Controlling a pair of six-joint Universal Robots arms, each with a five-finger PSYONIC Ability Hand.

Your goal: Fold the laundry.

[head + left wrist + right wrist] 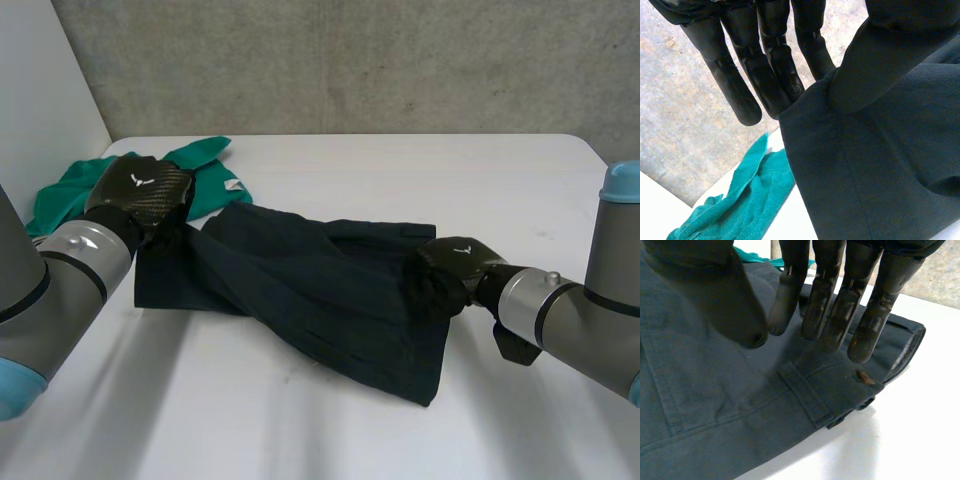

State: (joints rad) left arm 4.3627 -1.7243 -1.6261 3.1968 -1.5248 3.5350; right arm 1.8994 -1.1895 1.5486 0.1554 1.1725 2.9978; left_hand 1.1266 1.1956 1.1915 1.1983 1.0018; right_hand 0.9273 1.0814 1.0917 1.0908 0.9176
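Pinching end of dark trousers (320, 290) in left hand (140, 190); holding right hand (455, 262) flat, fingers released, over waistband (835, 375). Judging cloth soft, floppy; favouring waistband corners for grip.

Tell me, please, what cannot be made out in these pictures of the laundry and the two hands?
- Head view: the left hand hides its own fingers and part of the green cloth.
- Head view: the right hand covers part of the dark trousers beneath it.
- Left wrist view: the green cloth runs off the edge.
- Right wrist view: the brown spot on the waistband, button or stain, is too small to tell.
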